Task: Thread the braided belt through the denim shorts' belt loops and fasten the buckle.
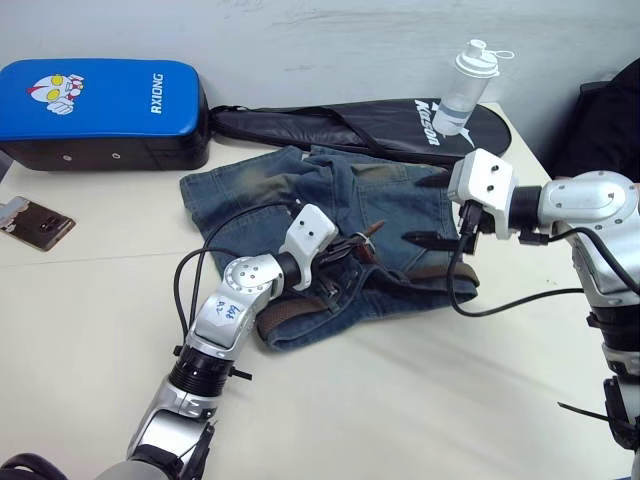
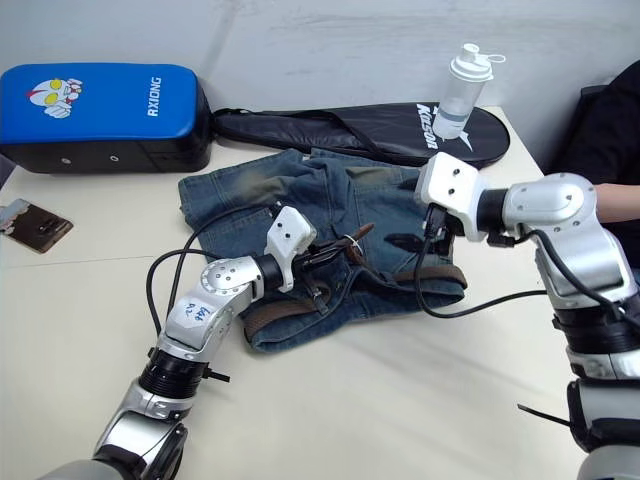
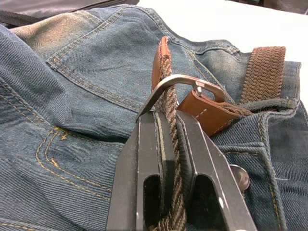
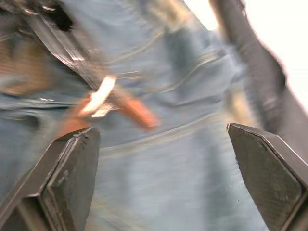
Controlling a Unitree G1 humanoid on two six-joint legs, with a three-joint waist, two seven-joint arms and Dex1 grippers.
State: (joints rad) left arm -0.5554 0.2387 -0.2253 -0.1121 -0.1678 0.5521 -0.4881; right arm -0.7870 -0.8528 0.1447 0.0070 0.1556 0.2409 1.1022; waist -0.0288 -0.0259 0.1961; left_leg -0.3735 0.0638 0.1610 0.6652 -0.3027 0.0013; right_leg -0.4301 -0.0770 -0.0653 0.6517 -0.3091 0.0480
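Note:
The denim shorts (image 1: 260, 190) lie flat on the table, waistband toward me. The braided belt (image 1: 290, 312) runs along the waistband and passes under a belt loop (image 3: 269, 103). My left gripper (image 3: 166, 118) is shut on the belt's free end, whose strap goes up through the silver buckle (image 3: 185, 84) to a brown leather tip (image 3: 161, 60). In the left eye view the left gripper (image 1: 345, 250) is over the middle of the waistband. My right gripper (image 1: 428, 210) hovers open over the shorts' right side, its fingers (image 4: 72, 178) wide apart and holding nothing.
Behind the shorts lie a black racket bag (image 1: 360, 125) and a blue pad (image 1: 100, 105). A clear bottle (image 1: 466, 85) stands on the bag. A phone (image 1: 35, 225) rests at the left edge. A black cable (image 1: 500, 300) loops onto the cream table (image 1: 400, 400).

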